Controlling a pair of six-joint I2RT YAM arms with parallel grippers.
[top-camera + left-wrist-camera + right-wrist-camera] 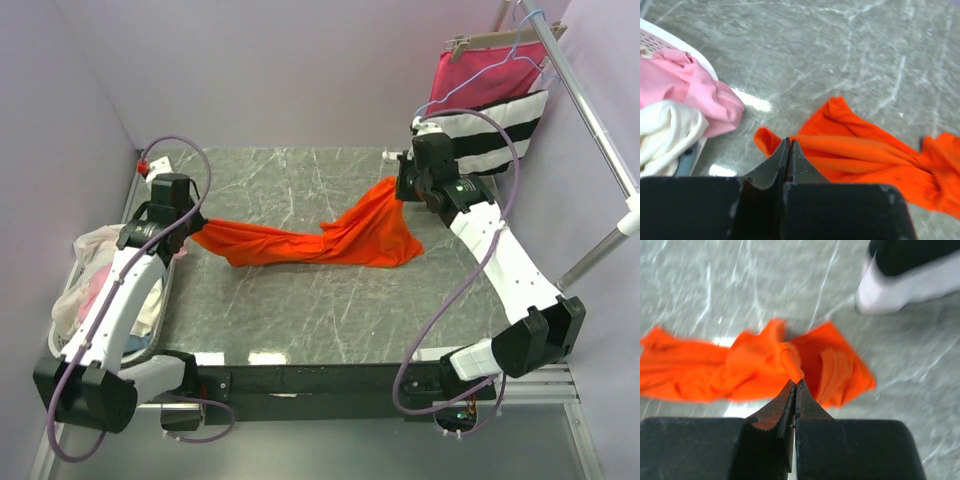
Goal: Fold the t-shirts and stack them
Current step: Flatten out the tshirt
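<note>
An orange-red t-shirt [320,240] is stretched in a crumpled band across the grey marble table [300,310]. My left gripper [192,228] is shut on the shirt's left end [840,150], the cloth pinched at the fingertips [790,142]. My right gripper [402,185] is shut on the shirt's right end [760,365], lifted above the table. A pale pink t-shirt [685,90] and a cream-white one [665,130] lie bunched in the white basket [70,300] at the left.
A pink cloth with broad black and white stripes [490,110] hangs on a hanger from the metal rail [590,110] at the back right. Purple walls close in the table on three sides.
</note>
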